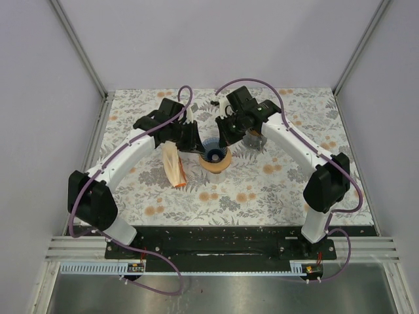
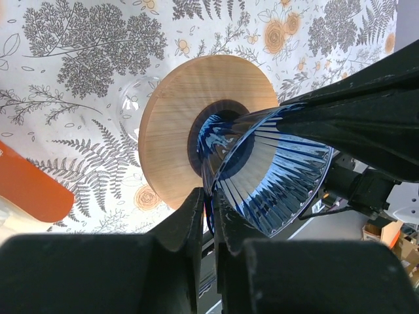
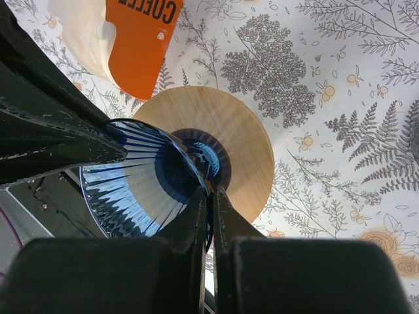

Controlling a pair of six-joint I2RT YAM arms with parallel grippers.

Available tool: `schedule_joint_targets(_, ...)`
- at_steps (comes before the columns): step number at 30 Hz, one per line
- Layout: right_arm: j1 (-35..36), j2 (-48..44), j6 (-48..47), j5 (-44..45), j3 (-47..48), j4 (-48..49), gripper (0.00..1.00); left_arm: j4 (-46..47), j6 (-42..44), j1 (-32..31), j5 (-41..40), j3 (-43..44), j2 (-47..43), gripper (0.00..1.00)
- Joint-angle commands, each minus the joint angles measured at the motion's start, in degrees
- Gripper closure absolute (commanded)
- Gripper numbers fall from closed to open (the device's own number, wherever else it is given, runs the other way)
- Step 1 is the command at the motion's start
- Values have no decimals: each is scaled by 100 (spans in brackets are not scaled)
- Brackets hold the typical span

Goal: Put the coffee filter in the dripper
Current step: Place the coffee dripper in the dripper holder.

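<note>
Top view, near to far: the arms bend in from both sides over the bench [image 1: 275, 190]. The filter pack [image 1: 174, 165] lies flat under the L arm, just left of the dripper [image 1: 215, 157], not touching it and apart from both grippers. The filters are in that pack. The dripper sits mid-bench. L gripper [image 1: 196, 145] is on its left rim and R gripper [image 1: 224, 139] on its right, so both crowd the cone mouth. Just right of R gripper is a round item [image 1: 254, 139], can't tell what.

Wrist views add the grip. L gripper is pinched shut on the blue ribbed rim, wood collar [image 2: 177, 124] below. R gripper is likewise clamped on the opposite rim. Both wrist views show the pack's orange label and cream filters beside it.
</note>
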Motion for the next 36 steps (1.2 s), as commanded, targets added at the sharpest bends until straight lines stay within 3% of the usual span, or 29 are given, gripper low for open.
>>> schedule_joint_targets(1,-155,506,-167,-198,-209,-263,100,-164,146,13,-316,-116,555,90)
schedule_joint_targets(18,-384,674,-167,-445,-333,-237,100,-383,303,31,-351,209,1031,87)
schedule_joint_targets(30,-384,357,96,-304,247,-237,75,-603,1050,31,-561,1554,345,38)
schedule_joint_targets(36,-384,269,70,-304,599,-263,60,-708,1560,31,-623,1747,29,25)
